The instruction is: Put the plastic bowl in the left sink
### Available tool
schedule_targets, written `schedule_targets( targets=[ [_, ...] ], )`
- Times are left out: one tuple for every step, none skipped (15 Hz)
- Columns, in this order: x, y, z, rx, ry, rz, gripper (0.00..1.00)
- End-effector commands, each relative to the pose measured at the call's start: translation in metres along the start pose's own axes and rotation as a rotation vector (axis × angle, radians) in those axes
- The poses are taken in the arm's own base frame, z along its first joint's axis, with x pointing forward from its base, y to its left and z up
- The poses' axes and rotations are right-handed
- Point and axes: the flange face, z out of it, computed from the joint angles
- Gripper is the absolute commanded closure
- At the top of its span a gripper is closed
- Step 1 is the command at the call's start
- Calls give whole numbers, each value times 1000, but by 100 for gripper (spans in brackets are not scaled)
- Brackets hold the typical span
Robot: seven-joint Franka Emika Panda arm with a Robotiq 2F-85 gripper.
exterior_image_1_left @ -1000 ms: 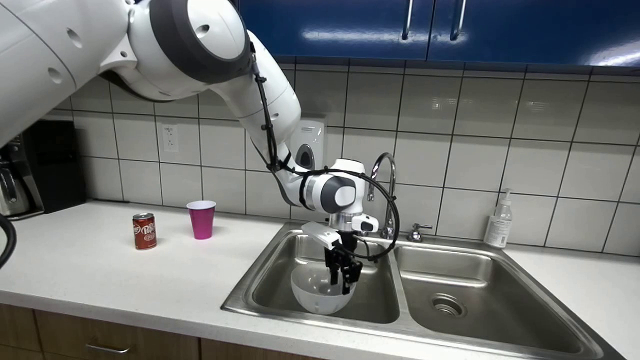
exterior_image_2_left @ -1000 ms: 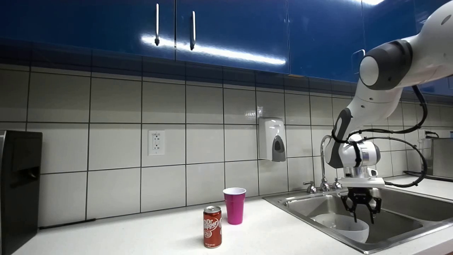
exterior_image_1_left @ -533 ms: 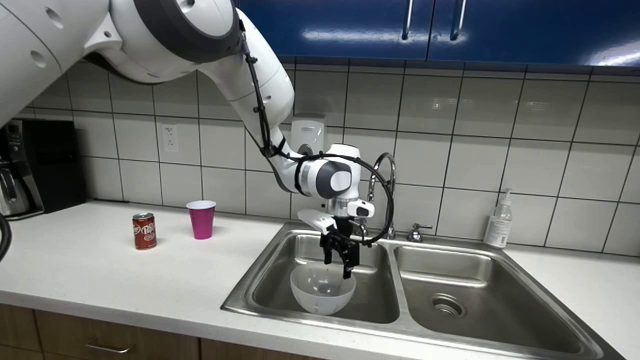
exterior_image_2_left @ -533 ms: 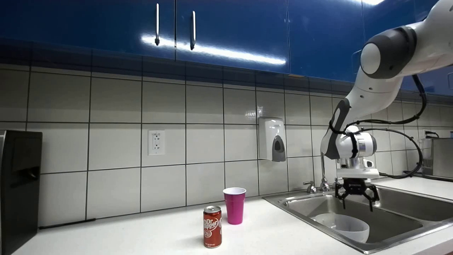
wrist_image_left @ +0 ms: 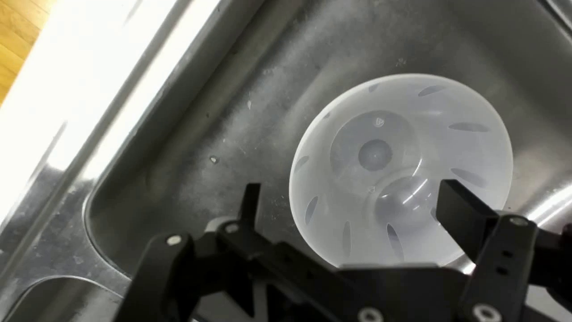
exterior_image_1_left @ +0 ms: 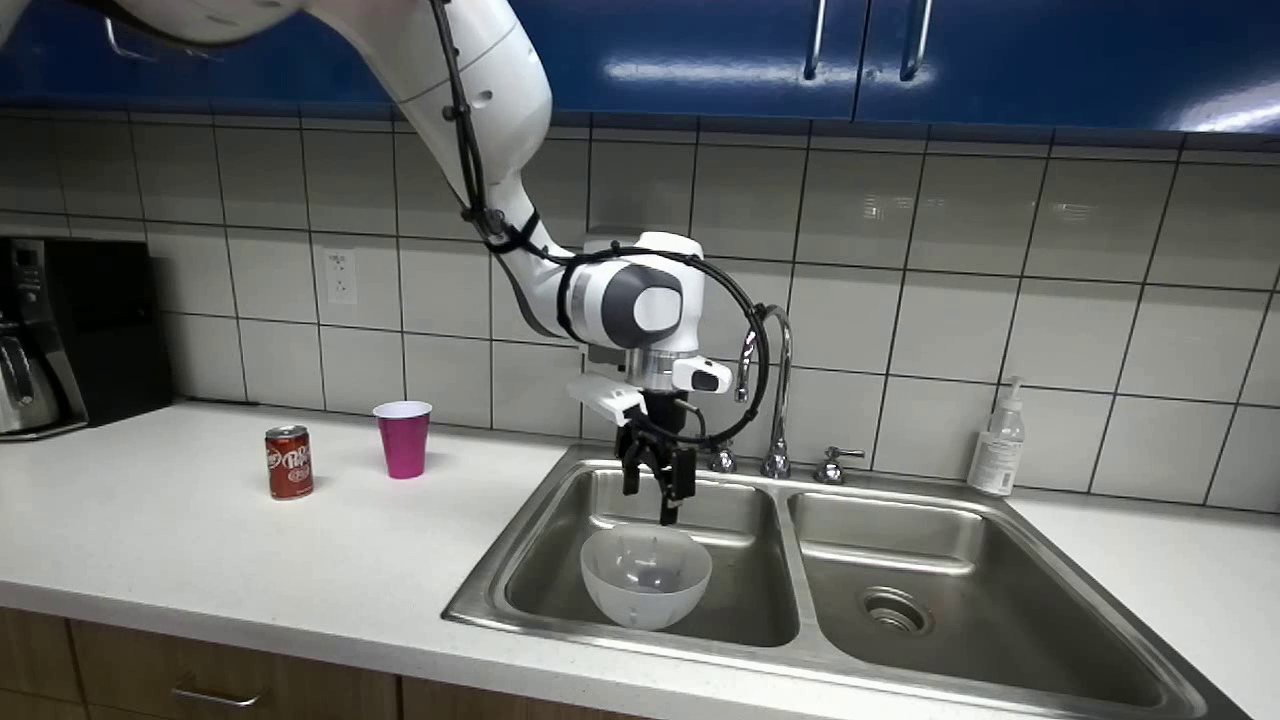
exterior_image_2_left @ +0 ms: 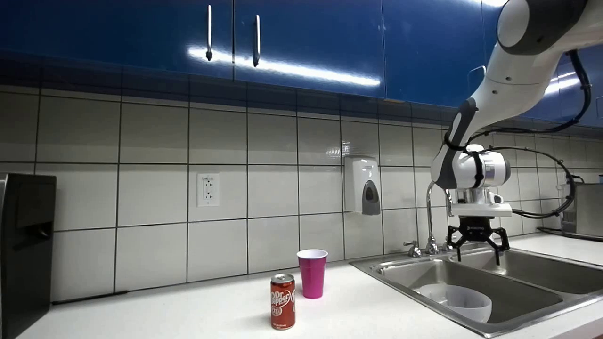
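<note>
Step in hand, by judgement: clearing off, with placing apparently done. To do well: raise the black two-fingered gripper straight up, slowly, fingers wide apart, with no sideways sweep until well above the rim of the wide, round, translucent whitish plastic bowl. Points to mind: the tall, curved chrome faucet at the back, and the looped black cable along the white arm, liable to snag there. Push or regrip: probably uncalled for; light plastic likely to skid on smooth steel if brushed. Tool, present state: released, nothing between the fingers. Bowl, location: mouth up, down inside the left-hand rectangular stainless steel basin, beneath the gripper and apart from it, with a gap between fingertips and rim plain in an exterior view. In the wrist view: bowl largely beyond the fingertips, one tip seen over bare steel, the other in front of the near side of the bowl, overlapping by line of sight only.
</note>
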Motion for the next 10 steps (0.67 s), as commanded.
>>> schedule_targets(
  targets=[
    [-53,-2,-28,1,18,-39,0],
    [-66,-6,-32,-2,23,-65,0],
    [-81,-12,-36,-7,27,-95,0],
    [-95,-19,-39,-14,32,-128,0],
    [-109,-24,-42,-21,38,-158,0],
    [-125,-31,-45,-28,42,-190,0],
    [-139,-36,-46,-33,48,-218,0],
    [-155,-43,-48,-40,54,-251,0],
    [-169,-48,-49,-45,56,-280,0],
    [-183,-53,-51,-52,57,-307,0]
  ],
)
